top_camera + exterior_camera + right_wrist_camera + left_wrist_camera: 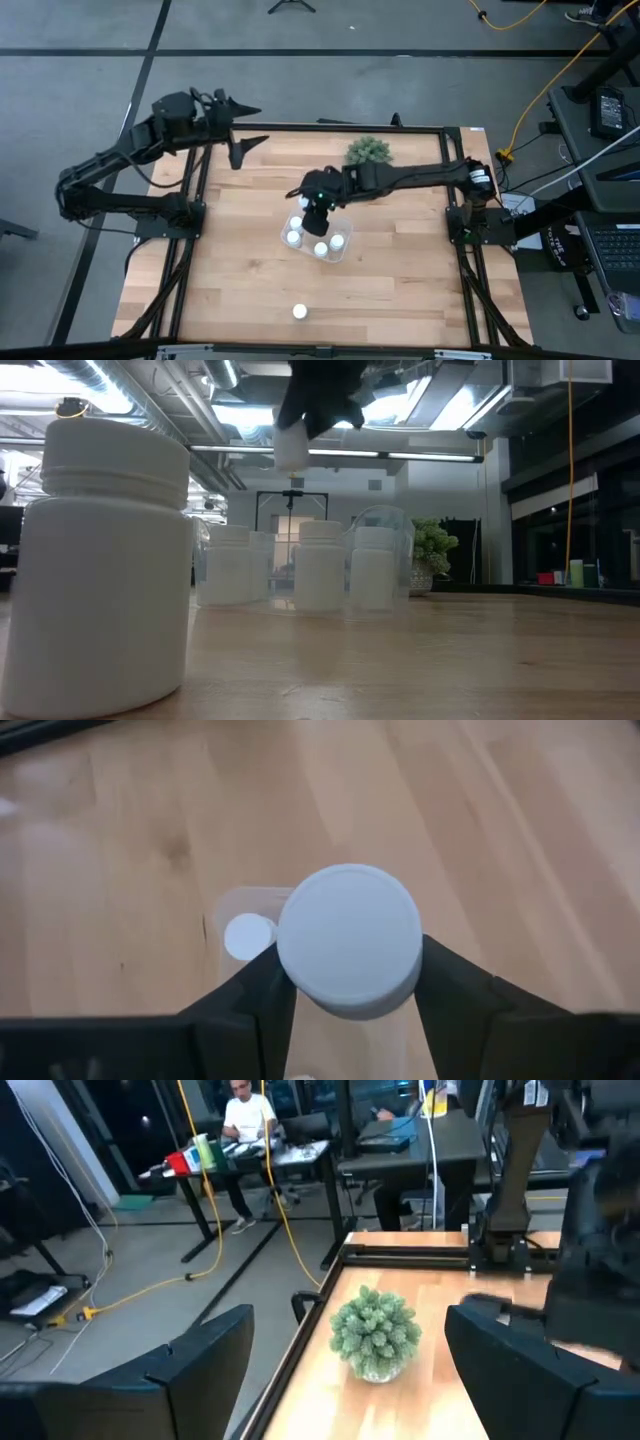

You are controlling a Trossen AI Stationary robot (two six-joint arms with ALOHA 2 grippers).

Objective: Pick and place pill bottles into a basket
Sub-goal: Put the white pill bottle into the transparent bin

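Note:
My right gripper is shut on a small white pill bottle and hangs above the clear plastic basket at the table's middle. The held bottle also shows high in the low view. Other white bottles stand upright inside the basket on their bases. One more bottle stands alone on the table near the front edge; it looms large in the low view. My left gripper is open and empty at the table's far left corner. My right gripper pinches the bottle's round side just under its cap between its two fingers. The fingers come from above, pointing down. The bottle is upright, cap up, lifted clear above the basket.
A green spiky plant stands at the far edge, behind the basket, and shows ahead in the left wrist view. The table has a black frame rail along its sides. Bare wood lies left and right of the basket.

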